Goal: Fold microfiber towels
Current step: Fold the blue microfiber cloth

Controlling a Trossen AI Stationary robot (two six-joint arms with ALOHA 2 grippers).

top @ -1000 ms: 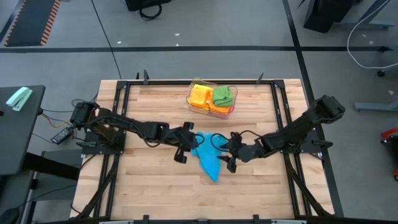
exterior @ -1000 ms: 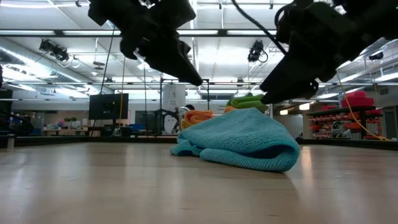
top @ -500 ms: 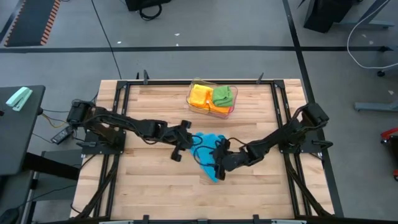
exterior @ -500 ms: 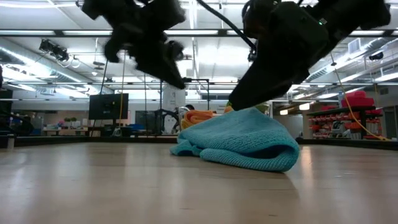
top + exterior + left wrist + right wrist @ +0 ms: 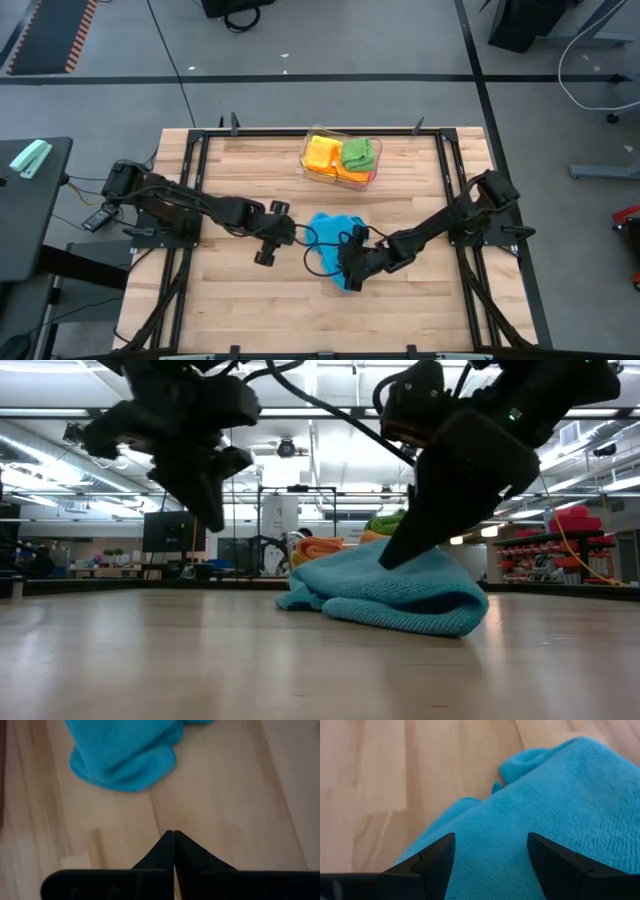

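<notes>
The left claw (image 5: 266,247) hangs over the bare wooden counter (image 5: 240,300) just left of the blue towel (image 5: 333,236), its fingers pressed together and holding nothing. The towel lies crumpled at the counter's middle. The right claw (image 5: 350,268) hovers just above the towel's near right part, fingers spread wide with the cloth below them. Folded towels fill the clear tray (image 5: 340,158) at the far edge.
</notes>
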